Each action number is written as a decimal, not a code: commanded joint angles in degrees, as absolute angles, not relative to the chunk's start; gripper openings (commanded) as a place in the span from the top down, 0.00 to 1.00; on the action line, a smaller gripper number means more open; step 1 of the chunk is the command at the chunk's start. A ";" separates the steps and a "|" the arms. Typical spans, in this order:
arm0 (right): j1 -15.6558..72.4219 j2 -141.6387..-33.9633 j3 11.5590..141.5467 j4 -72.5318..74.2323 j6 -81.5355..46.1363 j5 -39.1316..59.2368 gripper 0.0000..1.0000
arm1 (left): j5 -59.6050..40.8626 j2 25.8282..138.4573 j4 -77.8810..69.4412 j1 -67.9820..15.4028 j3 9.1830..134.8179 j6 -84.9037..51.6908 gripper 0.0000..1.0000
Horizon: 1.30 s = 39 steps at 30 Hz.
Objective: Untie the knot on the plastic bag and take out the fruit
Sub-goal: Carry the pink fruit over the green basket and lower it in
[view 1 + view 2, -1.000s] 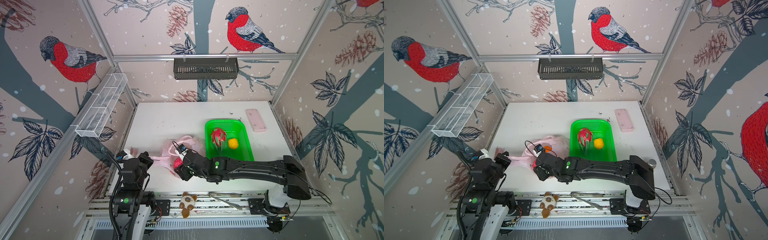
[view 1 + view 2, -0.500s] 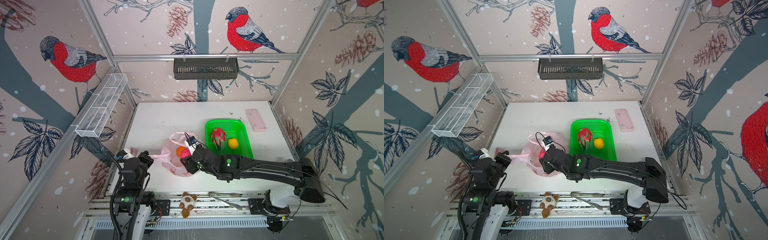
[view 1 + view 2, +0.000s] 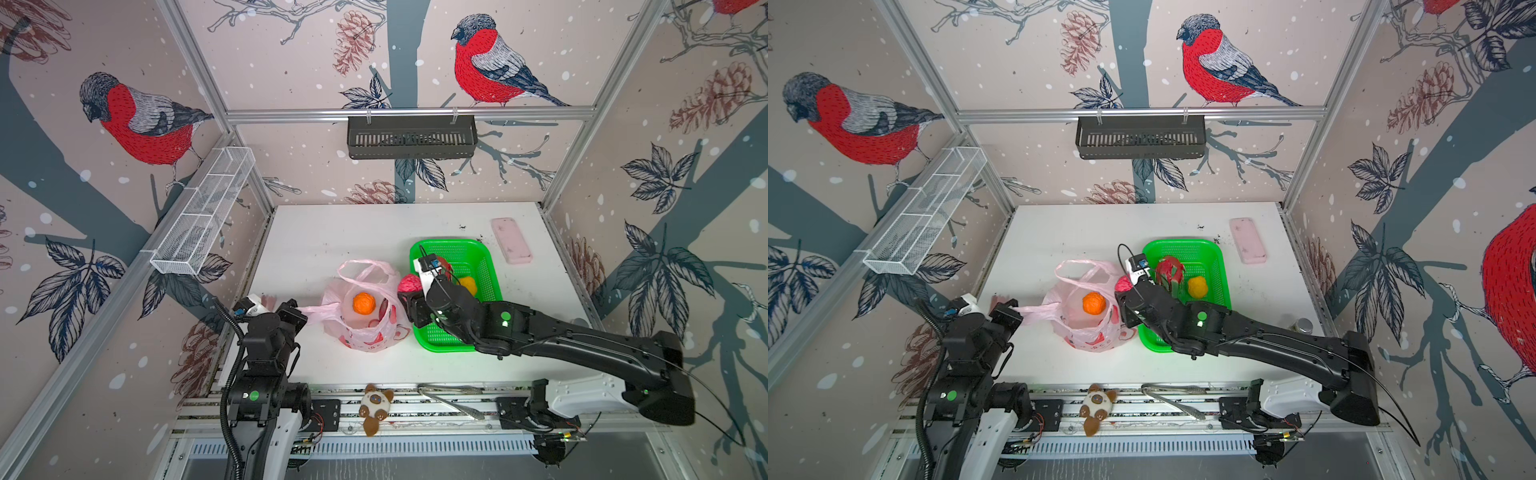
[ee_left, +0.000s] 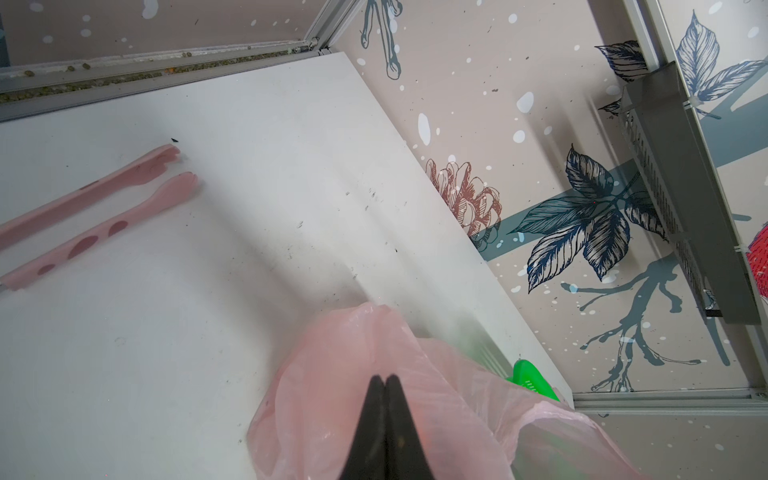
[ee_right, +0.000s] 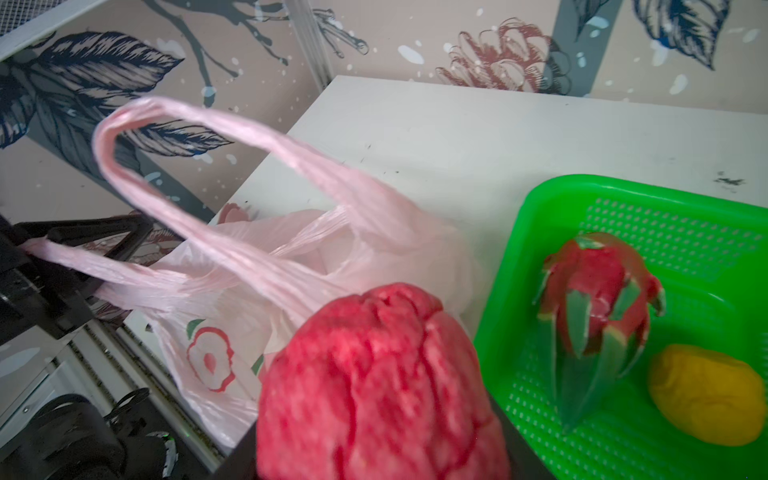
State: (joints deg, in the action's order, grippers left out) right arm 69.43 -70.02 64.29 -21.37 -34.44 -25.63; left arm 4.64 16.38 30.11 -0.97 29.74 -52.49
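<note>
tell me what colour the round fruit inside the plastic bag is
The round fruit in the plastic bag is orange; it shows best in a top view.

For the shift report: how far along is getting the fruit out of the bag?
Done: the bag is untied and open, and a dragon fruit and a yellow fruit lie in the basket. In hand: the left gripper pinches one handle while the right gripper holds a red fruit between bag and basket. Left: the orange fruit inside the bag.
</note>
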 commanded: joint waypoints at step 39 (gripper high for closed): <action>26.68 -95.35 61.20 -12.23 -30.54 -16.35 0.63 | 6.23 18.21 24.85 -0.98 31.64 -50.24 1.00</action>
